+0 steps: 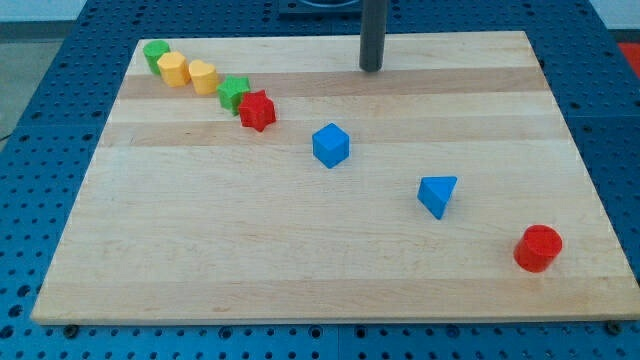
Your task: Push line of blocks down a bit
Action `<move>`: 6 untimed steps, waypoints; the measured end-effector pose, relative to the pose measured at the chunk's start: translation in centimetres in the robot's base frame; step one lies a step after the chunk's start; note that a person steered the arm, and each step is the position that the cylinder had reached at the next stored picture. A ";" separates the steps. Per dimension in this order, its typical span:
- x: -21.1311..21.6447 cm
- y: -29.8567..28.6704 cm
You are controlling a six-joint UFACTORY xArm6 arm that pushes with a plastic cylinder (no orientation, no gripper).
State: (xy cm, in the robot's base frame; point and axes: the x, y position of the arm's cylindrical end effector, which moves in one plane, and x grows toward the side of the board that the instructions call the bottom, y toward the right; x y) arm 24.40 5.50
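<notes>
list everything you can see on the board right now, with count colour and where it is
green block: 1, green, top left corner, start of the touching row
yellow blocks: 2, yellow, next along the row toward lower right
green star: 1, green, fourth in the row
red star: 1, red, lower right end of the row
blue cube: 1, blue, centre, alone
blue triangle: 1, blue, right of centre, alone
red cylinder: 1, red, lower right, alone
wooden board: 1, light wood, on blue pegboard table
my tip: 1, dark rod, top centre, apart from all blocks
</notes>
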 end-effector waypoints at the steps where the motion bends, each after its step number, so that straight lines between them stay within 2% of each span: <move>1: -4.4 -6.5; 3: -5.1 -17.5; 4: -5.3 -27.2; 5: -4.8 -32.0; 6: -3.7 -32.6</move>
State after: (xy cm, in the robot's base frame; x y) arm 20.66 -27.10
